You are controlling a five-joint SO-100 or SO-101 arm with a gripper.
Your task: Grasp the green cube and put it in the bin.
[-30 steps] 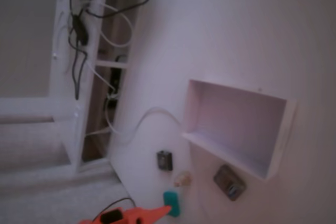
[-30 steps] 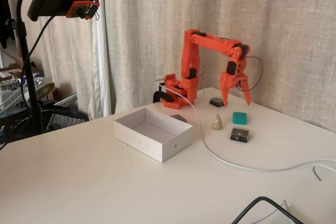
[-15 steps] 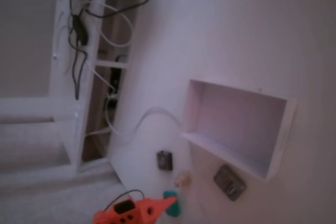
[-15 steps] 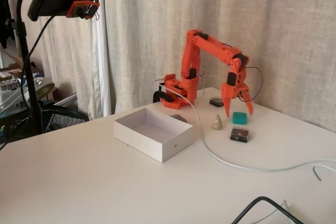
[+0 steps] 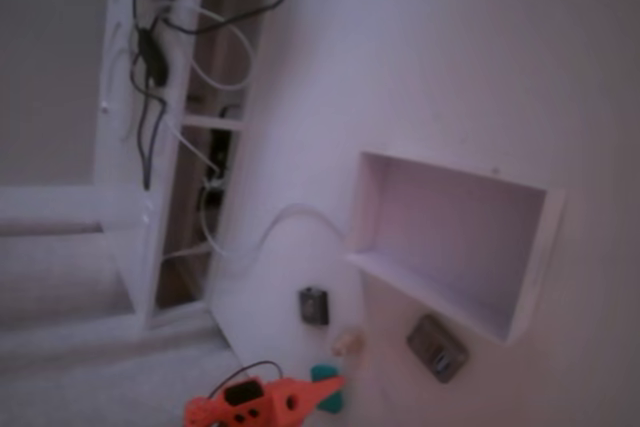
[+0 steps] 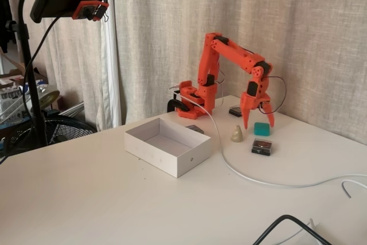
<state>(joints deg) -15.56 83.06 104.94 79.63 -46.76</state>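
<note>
My gripper [image 6: 258,126] hung w/ jaws apart, straddling the green cube [image 6: 262,129] from above; the bin [image 6: 150,156] sat well off.

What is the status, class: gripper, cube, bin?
Orange gripper open, fingers straddling the small teal-green cube, not closed. Cube on table, outside the large white open-topped bin. Beige lump and white cable lie between.
</note>
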